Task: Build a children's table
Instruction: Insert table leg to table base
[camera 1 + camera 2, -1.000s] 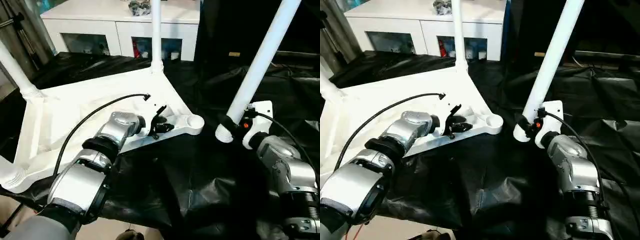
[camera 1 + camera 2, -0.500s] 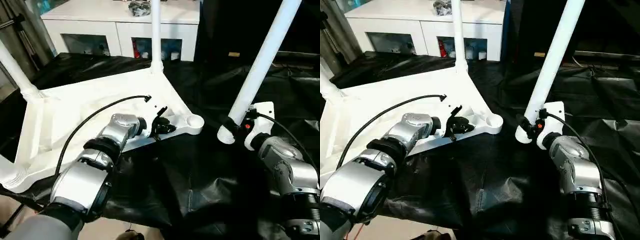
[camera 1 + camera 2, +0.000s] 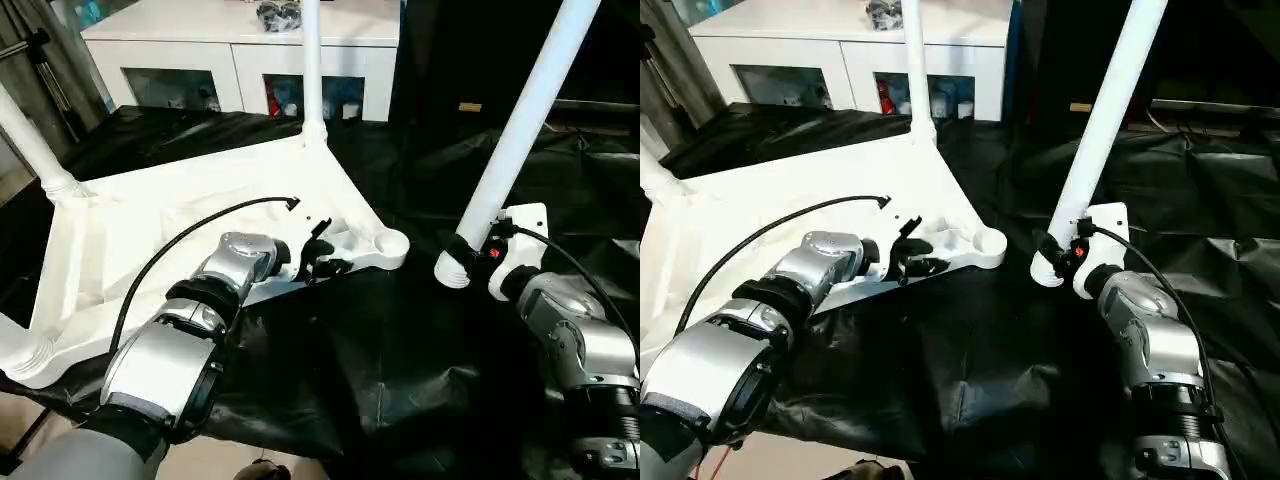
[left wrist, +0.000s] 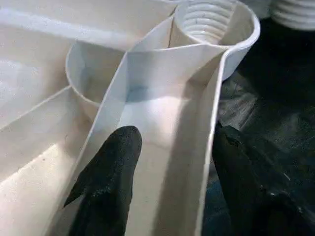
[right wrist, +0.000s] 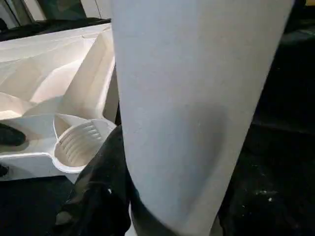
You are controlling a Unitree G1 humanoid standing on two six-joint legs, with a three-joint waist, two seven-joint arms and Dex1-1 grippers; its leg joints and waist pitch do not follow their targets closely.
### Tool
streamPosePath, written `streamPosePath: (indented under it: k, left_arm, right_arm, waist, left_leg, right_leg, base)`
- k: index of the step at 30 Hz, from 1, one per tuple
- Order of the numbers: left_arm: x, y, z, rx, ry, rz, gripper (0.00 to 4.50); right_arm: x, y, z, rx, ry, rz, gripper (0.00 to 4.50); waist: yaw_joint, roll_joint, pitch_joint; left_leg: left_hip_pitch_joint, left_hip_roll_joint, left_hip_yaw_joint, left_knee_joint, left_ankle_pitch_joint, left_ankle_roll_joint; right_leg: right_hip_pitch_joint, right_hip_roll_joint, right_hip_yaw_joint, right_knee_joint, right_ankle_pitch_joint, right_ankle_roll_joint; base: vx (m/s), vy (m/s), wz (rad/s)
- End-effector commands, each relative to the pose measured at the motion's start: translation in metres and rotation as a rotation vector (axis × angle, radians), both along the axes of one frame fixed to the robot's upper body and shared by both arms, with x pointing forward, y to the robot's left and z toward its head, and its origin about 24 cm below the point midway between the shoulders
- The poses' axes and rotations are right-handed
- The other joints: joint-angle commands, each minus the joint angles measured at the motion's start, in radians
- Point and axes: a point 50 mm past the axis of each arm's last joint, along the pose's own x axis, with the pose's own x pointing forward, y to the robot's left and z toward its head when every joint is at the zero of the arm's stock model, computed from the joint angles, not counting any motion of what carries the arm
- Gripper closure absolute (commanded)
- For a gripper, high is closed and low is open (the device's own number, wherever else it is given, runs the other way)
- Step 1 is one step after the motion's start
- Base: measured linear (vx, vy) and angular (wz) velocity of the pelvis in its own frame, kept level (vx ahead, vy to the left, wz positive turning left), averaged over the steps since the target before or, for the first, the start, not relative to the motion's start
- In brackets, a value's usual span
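Your tabletop [image 3: 150,215] lies upside down on the black sheet [image 3: 400,350], ribbed underside up, with one leg [image 3: 312,70] standing in its far corner and another leg [image 3: 30,140] rising from the left corner. The near right corner socket [image 3: 391,241] is empty, its threads showing in the left wrist view.

Your left gripper [image 3: 322,256] sits at the rim of the tabletop just beside that empty socket. A second ago its fingers were closer together on the rim rib; now they stand spread, one finger [image 4: 110,167] inside the channel of the underside and the other outside the wall over the black sheet, straddling the wall without pinching it. The forearm has barely shifted.

Your right gripper [image 3: 462,252] pinches the fourth leg [image 3: 520,120] close to its ribbed lower end, one black finger [image 5: 101,191] pressed against the tube. The leg leans up and away to the right, its ribbed end hanging just above the sheet, near the empty socket but apart from it. Compared with a second ago, that hand and leg sit in almost the same place, and the grip looks unchanged.

Behind the tabletop stands the white glass-door cabinet [image 3: 240,60]. The tabletop itself has not moved.
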Motion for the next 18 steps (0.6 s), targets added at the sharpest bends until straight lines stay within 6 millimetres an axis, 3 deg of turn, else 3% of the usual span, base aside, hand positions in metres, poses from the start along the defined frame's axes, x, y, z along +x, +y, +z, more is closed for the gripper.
streamPosePath:
  k: [1,18]
  left_arm:
    - [-0.001,0.005,-0.002,0.026,0.021,-0.003,2.21]
    - [-0.007,0.009,-0.007,0.009,0.061,-0.084,3.77]
  right_arm:
    - [0.004,0.002,0.008,-0.009,-0.024,0.021,2.61]
    - [0.009,0.006,0.021,-0.013,-0.064,0.066,2.61]
  waist:
    - [-0.004,-0.01,-0.078]
    - [-0.003,-0.01,-0.077]
  left_leg:
    - [0.041,0.042,-0.028,-0.066,-0.224,0.056]
    - [0.04,0.044,-0.027,-0.068,-0.214,0.064]
  right_leg:
    - [0.045,-0.056,0.025,-0.079,-0.093,-0.27]
    - [0.046,-0.058,0.025,-0.079,-0.084,-0.274]
  base:
    - [0.0,0.0,0.0]
    - [0.0,0.0,0.0]
